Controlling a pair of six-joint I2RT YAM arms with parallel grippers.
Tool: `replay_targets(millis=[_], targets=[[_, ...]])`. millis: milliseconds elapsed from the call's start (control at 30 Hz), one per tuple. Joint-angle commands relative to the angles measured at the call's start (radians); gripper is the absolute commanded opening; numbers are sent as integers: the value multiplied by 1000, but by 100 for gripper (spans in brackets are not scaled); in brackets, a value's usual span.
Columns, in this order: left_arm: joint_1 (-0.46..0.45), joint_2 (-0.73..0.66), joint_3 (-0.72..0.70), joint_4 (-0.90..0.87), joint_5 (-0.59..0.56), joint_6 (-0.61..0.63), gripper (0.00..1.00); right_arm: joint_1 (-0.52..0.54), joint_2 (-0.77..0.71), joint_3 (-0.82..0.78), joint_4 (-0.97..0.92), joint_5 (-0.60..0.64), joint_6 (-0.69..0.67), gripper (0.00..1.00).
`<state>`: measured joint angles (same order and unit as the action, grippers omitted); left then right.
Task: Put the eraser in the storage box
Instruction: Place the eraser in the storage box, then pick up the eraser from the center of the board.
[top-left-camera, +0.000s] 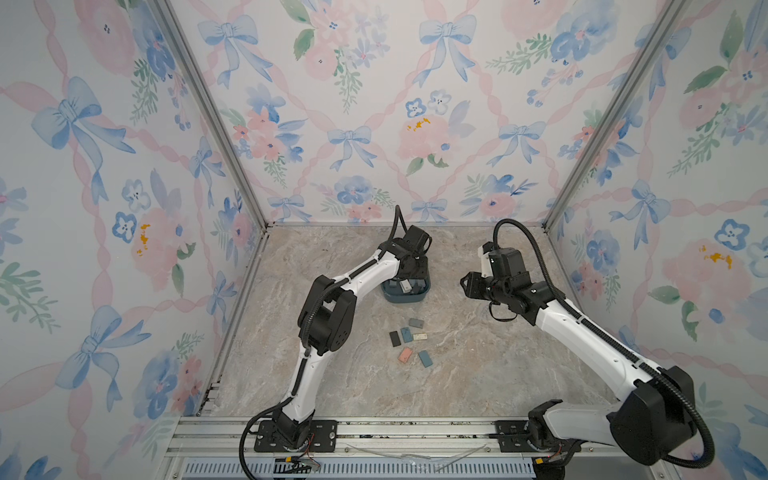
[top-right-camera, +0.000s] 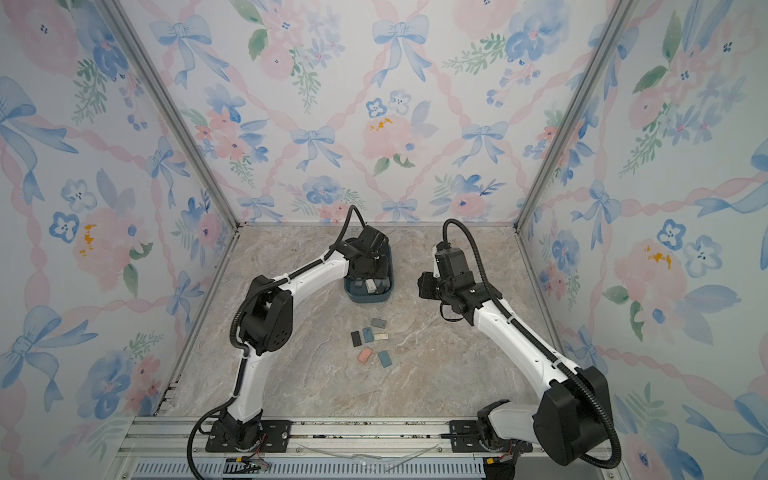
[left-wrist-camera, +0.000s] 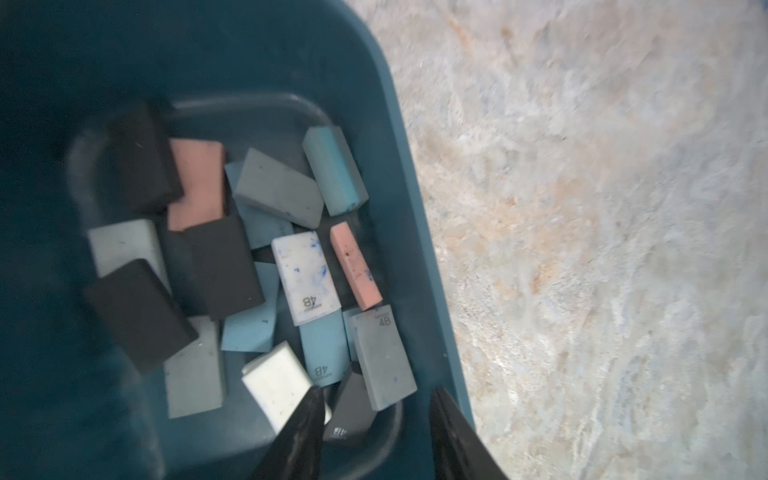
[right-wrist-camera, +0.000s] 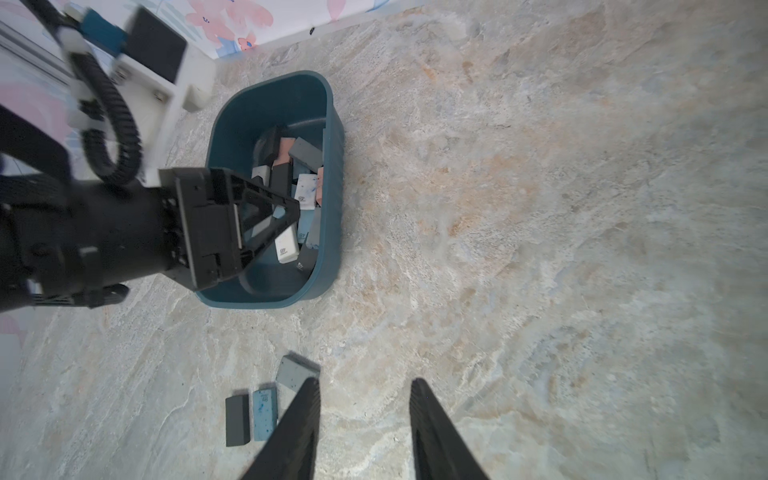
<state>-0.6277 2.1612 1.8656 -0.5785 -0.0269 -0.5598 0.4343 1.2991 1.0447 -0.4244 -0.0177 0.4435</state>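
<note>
Soft, even light; both wrist views blur, the storage box (left-wrist-camera: 257, 50) wall shadowed.

Smooth, matt plastic storage box (right-wrist-camera: 334, 208)

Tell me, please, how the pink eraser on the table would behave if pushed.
The pink eraser lies flat, a low block, so it should slide, not roll or tip. Small and solid-looking, it is probably light and stiff. A push may nudge the teal eraser beside it.
</note>
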Motion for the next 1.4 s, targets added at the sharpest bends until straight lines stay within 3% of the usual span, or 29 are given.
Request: replay_targets(millis=[0,433,700,1133,1367], targets=[[5,-138,-35,-4,-70,11,44,49,-23,-4,-104,-4,-36,39],[-33,-532,-371,102,-247,12,42,326,47,-21,-248,-3,-44,44],[-64,-706,-546,138,-358,15,42,457,122,-50,-254,2,-2,48],[-88,-898,-743,235,-396,11,42,536,262,-60,-258,23,-11,60],[-90,-956,-792,233,-426,14,42,540,349,-35,-243,33,-27,61]])
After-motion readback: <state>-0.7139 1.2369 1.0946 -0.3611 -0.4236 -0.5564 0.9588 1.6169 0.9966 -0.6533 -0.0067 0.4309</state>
